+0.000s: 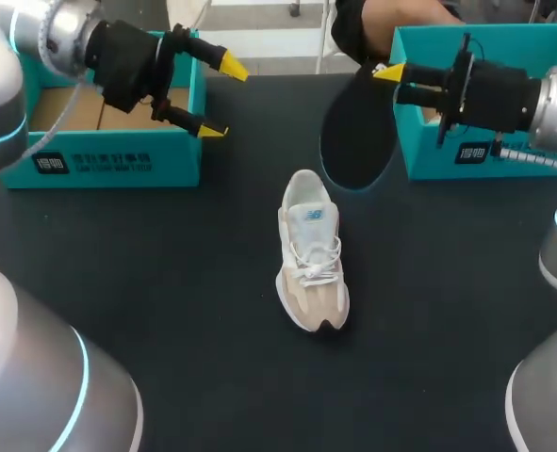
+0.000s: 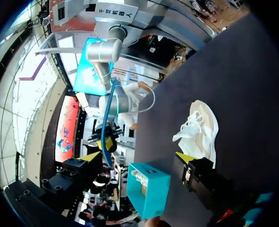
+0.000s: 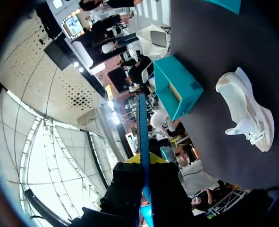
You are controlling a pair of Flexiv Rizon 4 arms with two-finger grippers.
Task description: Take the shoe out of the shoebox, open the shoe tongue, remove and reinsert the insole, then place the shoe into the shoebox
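Observation:
A white and beige shoe lies on the dark table, midway between two teal shoeboxes. My right gripper hangs in front of the right shoebox, shut on the heel end of a dark insole that hangs down above the table. In the right wrist view the insole shows edge-on between the yellow tips of the right gripper, with the shoe off to one side. My left gripper stands open and empty before the left shoebox. The left wrist view has the shoe ahead of the left gripper.
The left shoebox shows brown cardboard inside. The right shoebox sits just past the left gripper in its wrist view, and the left shoebox stands beyond the insole in the right wrist view. Bare table lies around the shoe.

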